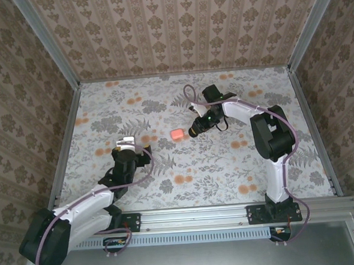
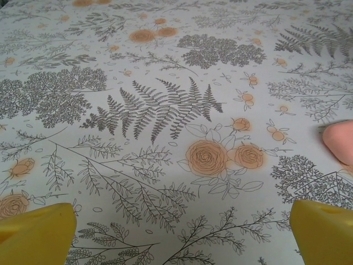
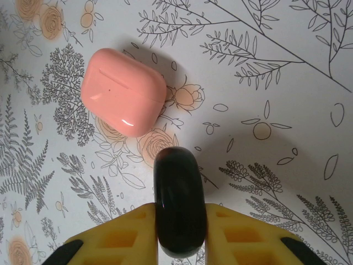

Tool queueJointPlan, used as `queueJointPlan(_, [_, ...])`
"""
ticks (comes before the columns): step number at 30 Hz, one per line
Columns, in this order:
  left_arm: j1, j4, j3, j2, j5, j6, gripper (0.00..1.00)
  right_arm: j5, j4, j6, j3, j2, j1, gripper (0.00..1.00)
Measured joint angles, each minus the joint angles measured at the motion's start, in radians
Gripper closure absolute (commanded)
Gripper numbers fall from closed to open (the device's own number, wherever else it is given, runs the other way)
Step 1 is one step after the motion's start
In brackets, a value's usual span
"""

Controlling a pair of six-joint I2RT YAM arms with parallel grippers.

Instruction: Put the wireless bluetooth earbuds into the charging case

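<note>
While the right claw (image 3: 179, 212) pinches a glossy black rounded piece (image 3: 176, 176) near the closed pink case (image 3: 124, 91) on the worktop (image 3: 287, 110) — presumably to bring them together — the left claw (image 2: 182, 234) hovers wide open on the other side of that same case.

Your left arm (image 1: 85, 207) runs from the lower left of the top view up toward centre-left, stretched low; left gripper (image 1: 124, 141) at its tip, jaws spread wide; its yellow fingertips (image 2: 38, 232) sit in both bottom corners of the left wrist view, nothing between them; your right arm (image 1: 274, 144) stands at right, elbow bent, forearm reaching left toward upper centre; right gripper (image 1: 195, 131) points down-left, its yellow fingers (image 3: 237, 232) clamped on a black case (image 3: 179, 193) at bottom centre of the right wrist view.
</note>
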Motion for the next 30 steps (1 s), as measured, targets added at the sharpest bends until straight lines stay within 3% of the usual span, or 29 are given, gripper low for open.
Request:
queueJointPlan(14, [0.027, 0.0, 0.0, 0.02, 0.014, 0.0, 0.0, 0.1, -0.027, 0.007, 0.028, 0.014, 0.002, 0.59])
queueJointPlan(23, [0.049, 0.0, 0.002, 0.019, 0.017, 0.006, 0.0, 0.14, -0.002, 0.008, 0.016, 0.006, 0.003, 0.58])
queueJointPlan(28, [0.084, -0.001, 0.013, 0.011, -0.008, 0.027, 0.0, 0.183, 0.087, 0.024, -0.087, -0.087, 0.003, 0.5])
queueJointPlan(30, [0.12, 0.001, 0.021, 0.004, -0.019, 0.027, 0.0, 0.219, 0.151, 0.032, -0.159, -0.169, 0.002, 0.43])
